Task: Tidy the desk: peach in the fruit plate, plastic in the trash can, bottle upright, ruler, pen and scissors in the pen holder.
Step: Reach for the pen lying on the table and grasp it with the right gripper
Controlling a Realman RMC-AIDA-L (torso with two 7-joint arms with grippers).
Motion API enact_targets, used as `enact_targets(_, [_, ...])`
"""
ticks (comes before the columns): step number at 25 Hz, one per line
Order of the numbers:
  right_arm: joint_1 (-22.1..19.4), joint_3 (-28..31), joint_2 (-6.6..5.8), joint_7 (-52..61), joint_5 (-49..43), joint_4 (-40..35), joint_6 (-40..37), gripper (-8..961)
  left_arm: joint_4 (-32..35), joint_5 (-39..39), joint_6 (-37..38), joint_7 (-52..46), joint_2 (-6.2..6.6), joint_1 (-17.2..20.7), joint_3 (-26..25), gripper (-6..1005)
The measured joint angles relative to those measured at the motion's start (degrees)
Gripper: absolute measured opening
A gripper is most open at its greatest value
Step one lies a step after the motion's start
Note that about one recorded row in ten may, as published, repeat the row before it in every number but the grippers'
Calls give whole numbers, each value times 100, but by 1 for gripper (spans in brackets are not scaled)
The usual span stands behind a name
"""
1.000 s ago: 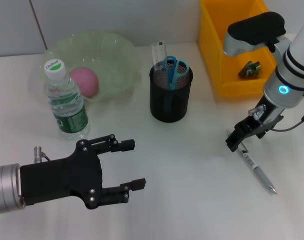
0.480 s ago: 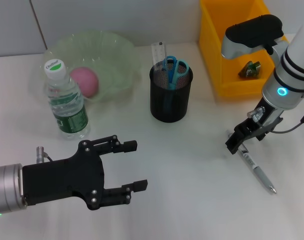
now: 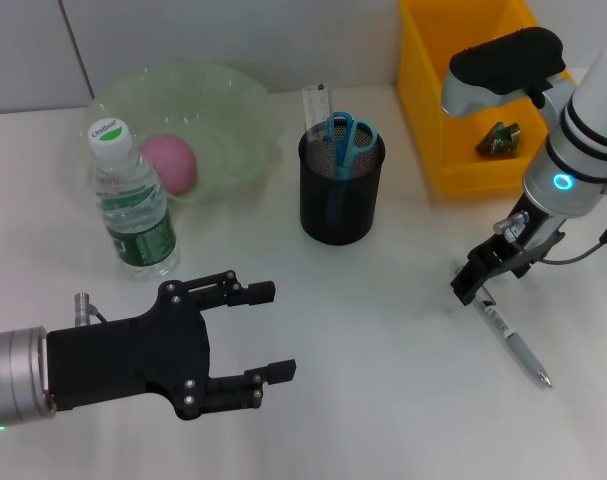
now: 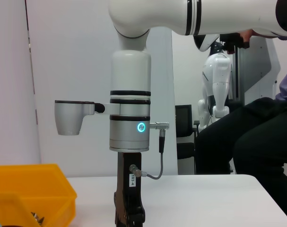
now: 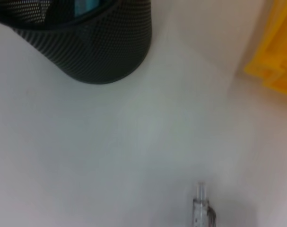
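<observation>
A white pen (image 3: 513,340) lies on the table at the right; its end also shows in the right wrist view (image 5: 200,208). My right gripper (image 3: 470,283) points down at the pen's upper end, touching or just above it. It also shows from the side in the left wrist view (image 4: 129,213). My left gripper (image 3: 275,331) is open and empty, hovering low at the front left. The black mesh pen holder (image 3: 341,195) holds teal scissors (image 3: 349,138) and a ruler (image 3: 318,102). The pink peach (image 3: 169,162) lies in the green plate (image 3: 228,110). The bottle (image 3: 131,205) stands upright.
A yellow bin (image 3: 433,110) stands at the back right with a small dark scrap (image 3: 499,138) inside. The bin also shows in the right wrist view (image 5: 275,52) beside the pen holder (image 5: 86,42). A person sits beyond the table in the left wrist view (image 4: 256,137).
My left gripper has drifted slightly to the right. My right arm has shifted a little above the pen while its gripper stays at the pen's upper end.
</observation>
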Motion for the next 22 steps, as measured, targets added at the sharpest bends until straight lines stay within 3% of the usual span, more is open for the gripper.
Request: enact_targets(22, [21, -18, 0, 0, -70, 145, 100, 770, -7, -4, -40, 0, 0, -38, 0, 738])
